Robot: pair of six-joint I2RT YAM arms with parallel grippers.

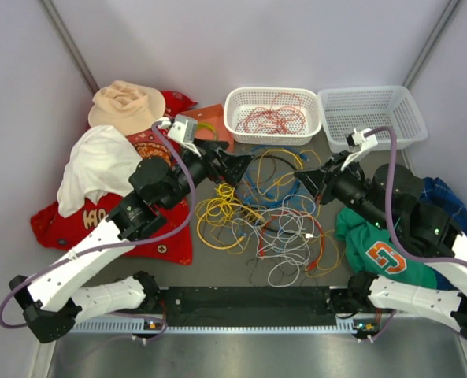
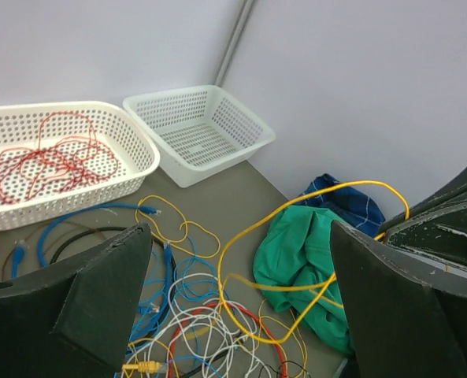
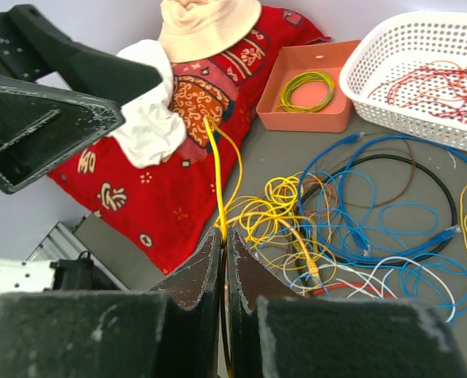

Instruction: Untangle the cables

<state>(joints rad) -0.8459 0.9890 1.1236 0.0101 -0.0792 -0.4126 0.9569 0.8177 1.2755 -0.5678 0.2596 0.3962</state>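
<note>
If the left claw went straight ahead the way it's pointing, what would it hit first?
Most likely the yellow cable that loops up in front of the open left claw; the green shirt lies beyond it. Depth is hard to judge.

We note a robotics lab cell. Pale wall panels (image 1: 241, 39) and metal corner posts (image 1: 70, 43) box in a grey tabletop (image 1: 225, 272); robot arms (image 1: 99, 252) bolted at its near rail (image 1: 241, 303).
</note>
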